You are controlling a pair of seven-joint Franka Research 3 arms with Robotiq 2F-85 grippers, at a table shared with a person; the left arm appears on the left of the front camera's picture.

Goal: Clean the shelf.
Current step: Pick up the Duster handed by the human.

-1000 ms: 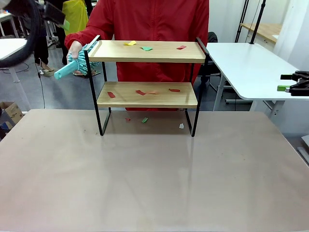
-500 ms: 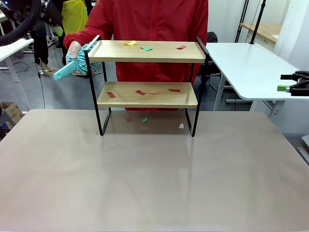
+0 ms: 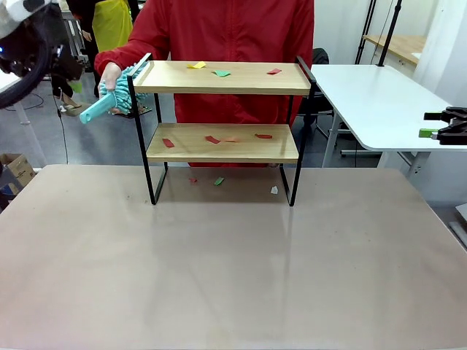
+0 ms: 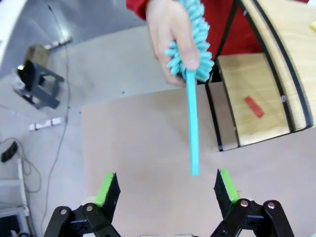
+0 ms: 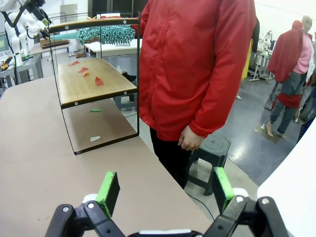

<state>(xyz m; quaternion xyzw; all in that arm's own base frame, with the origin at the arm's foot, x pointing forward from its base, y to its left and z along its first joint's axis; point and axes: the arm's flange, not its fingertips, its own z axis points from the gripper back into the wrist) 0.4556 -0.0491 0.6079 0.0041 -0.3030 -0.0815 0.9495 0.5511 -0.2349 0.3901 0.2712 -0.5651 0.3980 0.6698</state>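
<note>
Right, shelf (image 3: 241,82) stands mid-width at the far edge of the brown table (image 3: 233,270), square to the front camera and directly in front of a person in a red jacket (image 3: 233,29).

Top board carries three paper scraps (image 3: 221,73): yellow, green, red. Lower board (image 3: 190,151) has several red ones plus a paler one. Three more lie on the table under the shelf (red, green, white).

Person's hand (image 3: 111,75) holds a teal fluffy duster (image 3: 125,91) at the shelf's left end. Its head is at the top tier's side rail (actual contact not clear). Its handle (image 4: 191,123) points down and away from the shelf.

Left gripper (image 4: 166,190) faces that handle, jaws fully apart, nothing in them. In the left wrist view the handle tip sits above the gap between the green pads (image 4: 107,188), clear of both.

Right gripper (image 5: 165,191) is well off to the right, past the table's far right corner, jaws equally wide and empty. Its camera looks along the shelf's end, with the person's other hand (image 5: 190,140) hanging down near a black stool (image 5: 212,148).
</note>
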